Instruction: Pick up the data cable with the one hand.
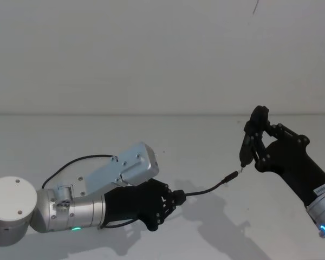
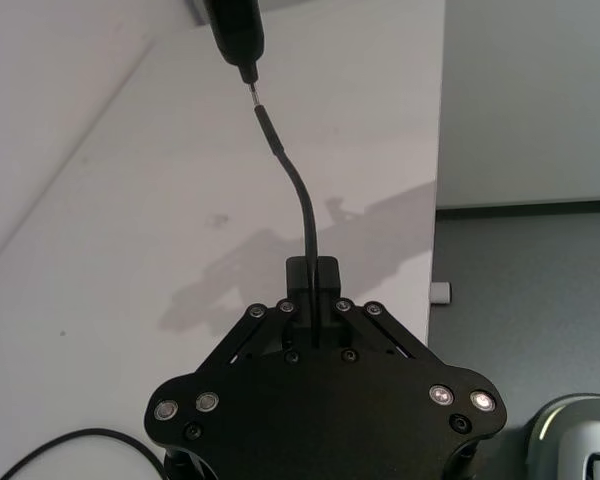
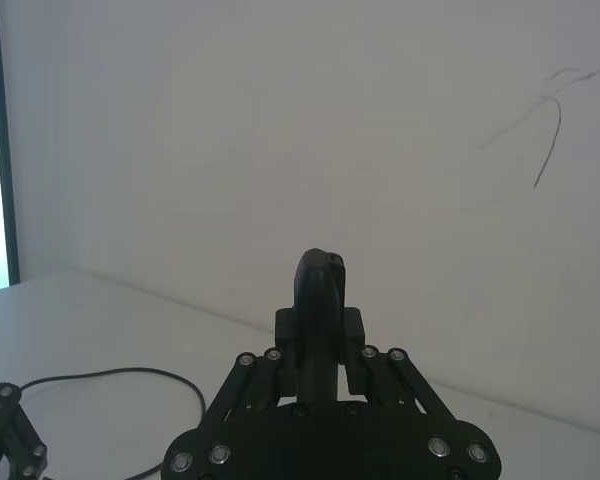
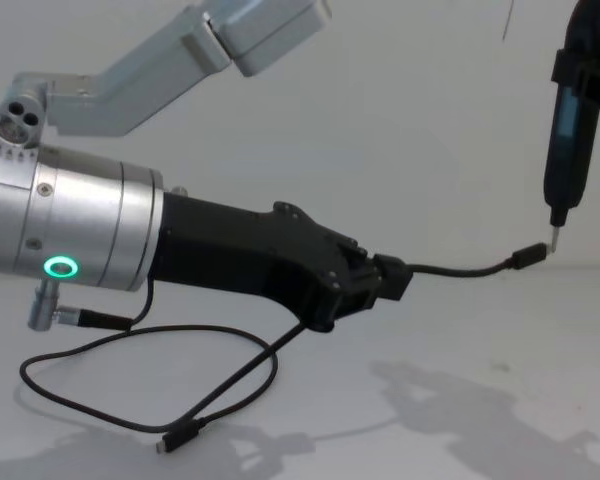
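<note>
Black data cable [image 4: 460, 268] pinched tight in left gripper [image 4: 385, 282], plug end [image 4: 530, 255] held out to meet slim tool [image 4: 570, 150] squeezed in right gripper [image 1: 252, 143].

The long thin black data cable [image 4: 528, 256] loops on the white table [image 4: 460, 400] at 7 o'clock below the black left gripper [image 4: 390, 280]; its plug at 3 o'clock meets the slim black tool [image 4: 565, 150] tip.

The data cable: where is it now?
In the chest view the data cable is clamped in the left gripper, low centre; its slack loops on the table under that arm.
</note>
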